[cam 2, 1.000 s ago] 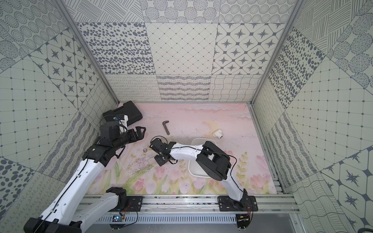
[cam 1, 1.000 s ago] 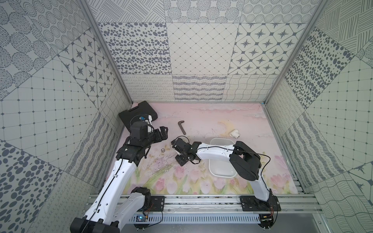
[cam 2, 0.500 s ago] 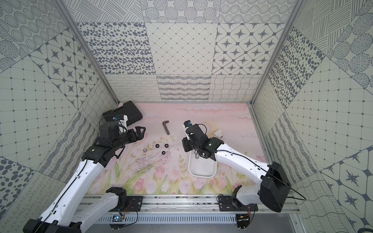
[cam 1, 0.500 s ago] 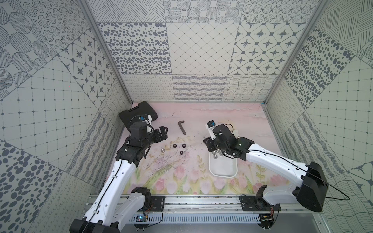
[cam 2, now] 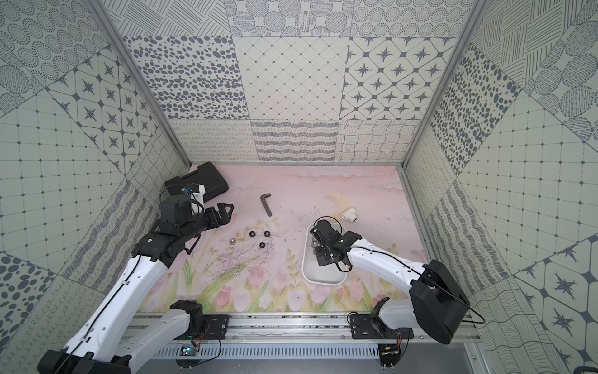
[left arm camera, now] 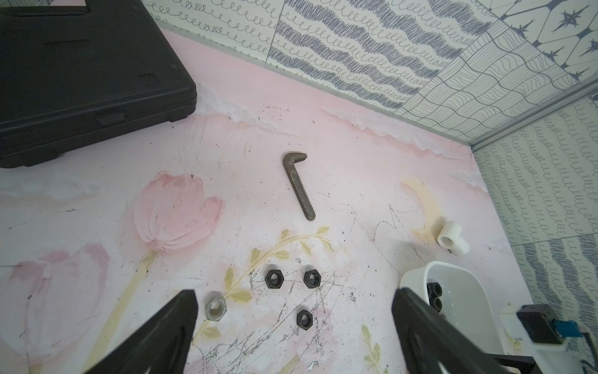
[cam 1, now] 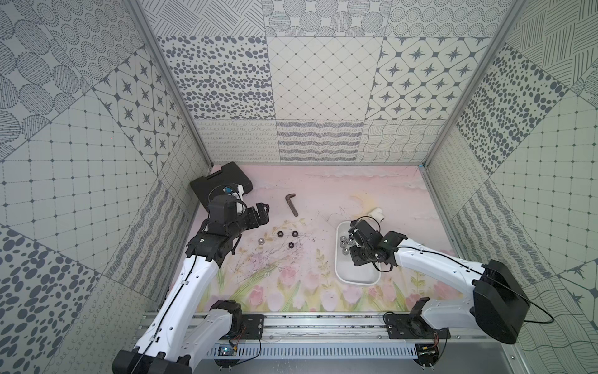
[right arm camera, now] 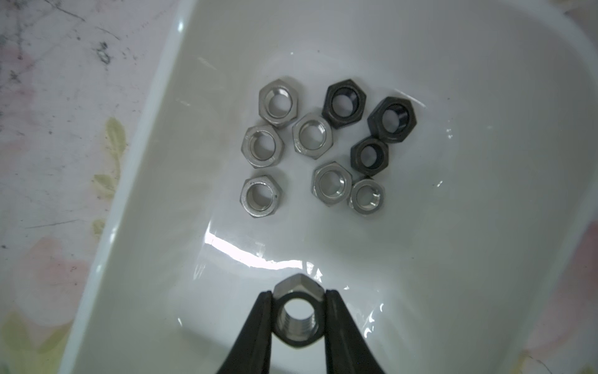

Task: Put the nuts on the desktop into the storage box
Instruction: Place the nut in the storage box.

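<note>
So the right gripper (right arm camera: 298, 299) is pinched tight on 1 silver nut (right arm camera: 297, 320), hanging it just above the floor of the white storage box (right arm camera: 469, 243), where 9 nuts (right arm camera: 312, 136) already sit in a bunch, 6 silver and 3 black. Out on the tulip desktop (left arm camera: 356, 145) there are 4 loose ones, 3 black nuts (left arm camera: 274, 278) in a little triangle and 1 silver one (left arm camera: 215, 307) just beside them. The left gripper (cam 1: 262, 213) hangs near that patch, by the black case (left arm camera: 81, 81), jaws wide apart and holding nothing.
</note>
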Available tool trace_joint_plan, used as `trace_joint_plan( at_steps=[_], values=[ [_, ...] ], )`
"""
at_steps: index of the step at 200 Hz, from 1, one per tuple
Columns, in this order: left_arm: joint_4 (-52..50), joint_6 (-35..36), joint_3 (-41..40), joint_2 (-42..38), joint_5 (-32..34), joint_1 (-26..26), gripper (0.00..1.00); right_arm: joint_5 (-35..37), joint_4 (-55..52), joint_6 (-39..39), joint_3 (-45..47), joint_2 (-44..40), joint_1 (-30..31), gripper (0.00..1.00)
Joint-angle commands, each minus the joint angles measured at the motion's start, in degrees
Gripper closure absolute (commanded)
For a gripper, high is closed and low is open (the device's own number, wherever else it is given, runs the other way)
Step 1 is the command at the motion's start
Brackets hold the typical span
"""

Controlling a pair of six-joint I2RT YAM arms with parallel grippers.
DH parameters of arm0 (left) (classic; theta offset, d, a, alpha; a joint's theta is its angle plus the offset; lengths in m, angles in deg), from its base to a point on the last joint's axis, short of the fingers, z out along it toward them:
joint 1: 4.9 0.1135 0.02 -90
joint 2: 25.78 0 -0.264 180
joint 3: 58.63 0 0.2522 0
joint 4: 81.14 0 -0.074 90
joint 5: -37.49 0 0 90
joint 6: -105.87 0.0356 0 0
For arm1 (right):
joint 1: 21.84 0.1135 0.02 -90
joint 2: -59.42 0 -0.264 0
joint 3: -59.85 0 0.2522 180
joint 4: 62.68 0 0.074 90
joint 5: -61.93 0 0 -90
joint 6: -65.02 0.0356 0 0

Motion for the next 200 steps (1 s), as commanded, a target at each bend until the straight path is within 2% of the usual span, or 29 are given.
trace_joint_plan(
  at_steps=[1,81,133,167,200],
  values=[
    [0.58,0.22,-0.31,-0.16,0.78,-0.07,0.01,1.27,2.2,0.67,-1.02,2.63,-0.67,0.79],
    [0.94,0.22,-0.37,0.26,0.55,-0.14,0.01,1.19,5.9,-0.23,-4.62,11.04,-2.31,0.77],
    [1.1,0.31,-0.27,0.69,0.54,-0.13,0.01,2.29,8.0,-0.54,-5.61,12.75,-2.66,0.65],
    [0.95,0.4,-0.16,0.58,0.48,-0.12,0.01,1.17,8.85,-1.02,-6.16,11.28,-2.57,0.6],
    [1.02,0.4,-0.13,0.45,0.41,-0.13,0.01,0.89,8.52,-1.48,-7.47,5.78,-1.42,0.59]
  ],
)
